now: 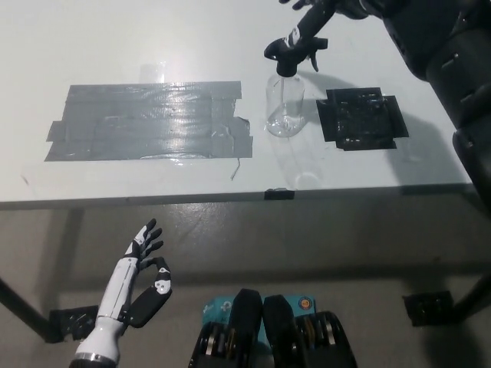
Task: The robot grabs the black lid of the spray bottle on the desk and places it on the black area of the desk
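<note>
A clear spray bottle stands upright on the white desk, with its black trigger lid on top. My black right hand reaches in from the top right, partly cut off by the picture's edge. Its fingers are apart, and one lies against the top of the lid without closing around it. The black area is a square patch of tape just right of the bottle. My white left hand rests open below the desk's front edge at the lower left.
A large patch of grey tape covers the desk left of the bottle. The desk's front edge runs across the middle of the picture, with the floor below. My black right arm hangs over the desk's right side.
</note>
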